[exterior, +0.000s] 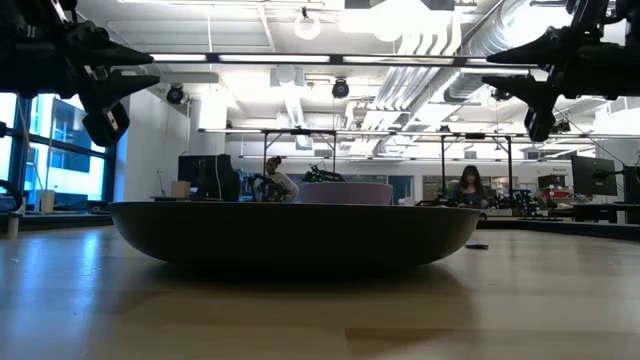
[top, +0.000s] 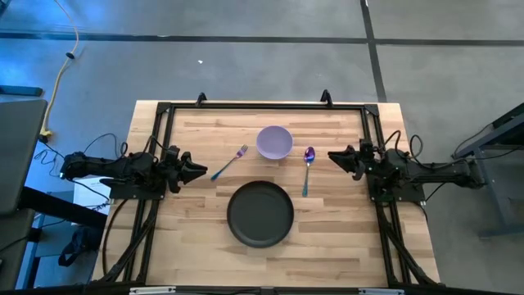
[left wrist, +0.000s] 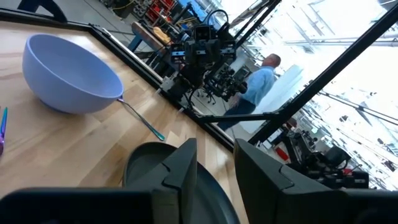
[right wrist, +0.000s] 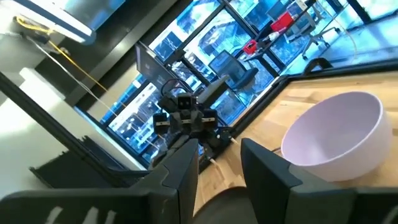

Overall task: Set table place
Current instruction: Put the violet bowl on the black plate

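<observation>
A round black plate point(top: 260, 215) lies on the light wood table point(top: 196, 246), and it serves as the landmark for the rest. Just beyond the plate, toward the far rail, sits the lavender bowl point(top: 274, 142), upright and apart from the plate's rim. The purple-and-teal fork point(top: 230, 162) lies slanted on the left-arm side of the bowl, beyond the plate's left edge. The purple-and-teal spoon point(top: 308, 168) lies on the other side of the bowl, its handle pointing back toward the plate's right edge; bowl and spoon are close, but they do not touch.

The left gripper point(top: 196, 170) hangs above the table well to the left of the plate, its fingers point(left wrist: 180, 171) parted by a narrow gap and holding nothing. The right gripper point(top: 334, 157) hangs well to the right of the plate, near the spoon's side, its fingers point(right wrist: 183, 163) likewise slightly apart and empty.

Two people sit in the room behind the table.
</observation>
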Controlling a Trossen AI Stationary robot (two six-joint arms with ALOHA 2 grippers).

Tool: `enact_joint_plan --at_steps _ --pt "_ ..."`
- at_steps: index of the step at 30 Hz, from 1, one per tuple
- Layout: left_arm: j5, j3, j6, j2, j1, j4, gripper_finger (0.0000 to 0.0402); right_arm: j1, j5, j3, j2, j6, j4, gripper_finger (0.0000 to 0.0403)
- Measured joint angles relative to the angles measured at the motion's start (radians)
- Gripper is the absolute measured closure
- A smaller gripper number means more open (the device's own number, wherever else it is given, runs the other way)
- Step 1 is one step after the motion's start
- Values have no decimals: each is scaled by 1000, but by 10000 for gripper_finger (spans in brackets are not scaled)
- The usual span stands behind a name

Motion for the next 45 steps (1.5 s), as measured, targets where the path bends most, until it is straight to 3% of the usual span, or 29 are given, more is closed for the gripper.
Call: enact_joint_plan --at_steps 6,15,23,27,32,45 --pt "-7 0 0 0 0 0 307 0 -10 11 82 112 37 289" --pt "-34 0 -3 0 0 0 307 0 -19 245 383 -16 12 289" --pt "-18 0 -49 0 0 -1 307 -54 43 480 605 152 -374 291" --pt "-17 0 -53 0 0 -1 307 -80 43 573 735 181 -420 301" --pt "-15 0 -68 0 0 -2 307 -114 29 702 914 184 -453 319" --pt "13 0 -108 0 0 -9 307 -233 -45 1132 1187 44 -918 331"
